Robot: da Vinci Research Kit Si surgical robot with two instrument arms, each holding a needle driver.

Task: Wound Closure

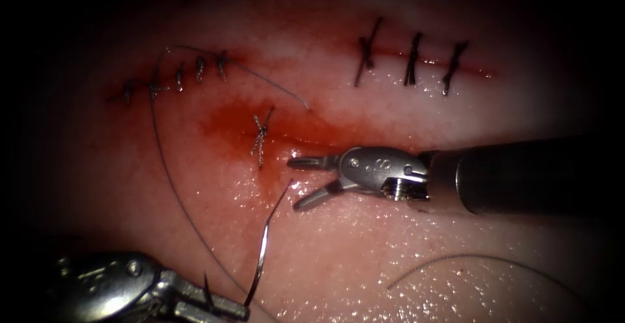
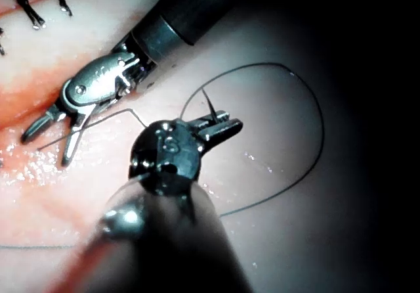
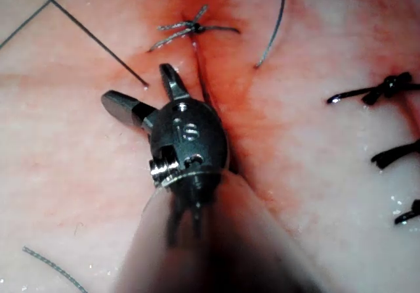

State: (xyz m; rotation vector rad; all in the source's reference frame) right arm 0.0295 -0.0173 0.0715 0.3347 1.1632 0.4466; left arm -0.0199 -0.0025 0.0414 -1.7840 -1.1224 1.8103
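My left tool (image 1: pixel 231 308), at the bottom left, is shut on the curved needle (image 1: pixel 263 245) nearer its pointed end. The needle rises free above the tissue, and the end of the short thread from its tail sits by the spread jaws of my right tool (image 1: pixel 294 183), which is open and holds nothing. The right tool lies just below the cut (image 1: pixel 312 142), right of a knotted stitch (image 1: pixel 260 134) in red fluid. Thread (image 1: pixel 163 160) runs from the left tool up to the upper left stitch row. The left wrist view shows the left tool (image 2: pixel 220 125), the needle (image 2: pixel 92 127) and the right tool (image 2: pixel 49 145). The right wrist view shows the right tool (image 3: pixel 141 89) and the end of the needle's thread.
A row of small stitches (image 1: pixel 179 75) closes the upper left cut, and three dark stitches (image 1: pixel 411 59) close the upper right one. A loose arc of thread (image 1: pixel 456 258) lies on the tissue (image 1: pixel 364 245) at the lower right. A thread end (image 1: pixel 286 95) trails near the middle stitch.
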